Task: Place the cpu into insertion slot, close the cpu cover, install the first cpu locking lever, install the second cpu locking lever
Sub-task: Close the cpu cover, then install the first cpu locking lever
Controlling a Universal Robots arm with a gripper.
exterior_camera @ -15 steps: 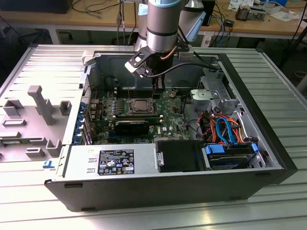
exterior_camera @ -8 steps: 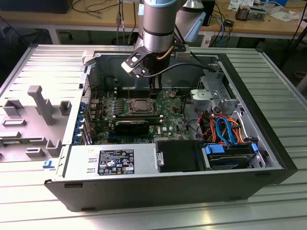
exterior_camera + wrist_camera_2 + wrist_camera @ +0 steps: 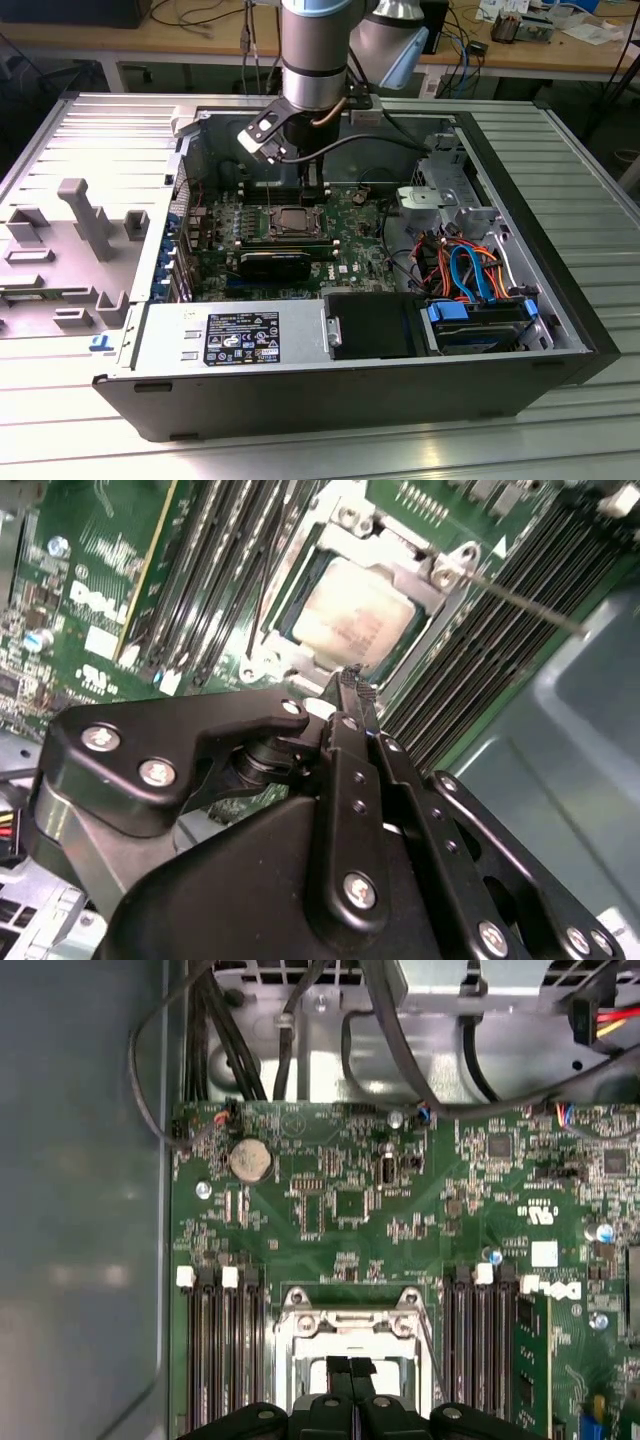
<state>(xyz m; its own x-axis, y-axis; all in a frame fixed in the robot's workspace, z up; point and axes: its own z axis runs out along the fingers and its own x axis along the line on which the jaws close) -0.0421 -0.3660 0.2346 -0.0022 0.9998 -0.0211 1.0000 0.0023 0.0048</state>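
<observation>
Open computer case [image 3: 330, 400] lying on a ribbed metal table [image 3: 575, 190], with a green board [image 3: 350, 235] inside and the insertion slot [image 3: 297, 222] near the middle of that board. Robot arm [image 3: 312, 50] reaching down into the case, just past the far edge of the slot in the exterior view. In the second wrist view, black claw [image 3: 352, 680] poised at the slot's edge, fingertips pressed together and gripping nothing; cannot tell whether the tips touch the metal there. The cpu [image 3: 352, 615] seated inside the slot, its dull silver top facing up. The cpu cover [image 3: 425, 580] lying flat around the chip, framing it through the square window. Thin metal lever [image 3: 525, 602] sticking out from one corner of the slot, angled across the neighbouring black memory slots [image 3: 480, 650]. In the first wrist view, the same claw [image 3: 348, 1368] directly over the slot, more memory slots [image 3: 222, 1350] flanking the slot on both sides, and a round coin battery [image 3: 250, 1159] farther up the board beyond the slot. Grey and black cables [image 3: 400, 1050] beyond the board's edge, well apart from the slot.
</observation>
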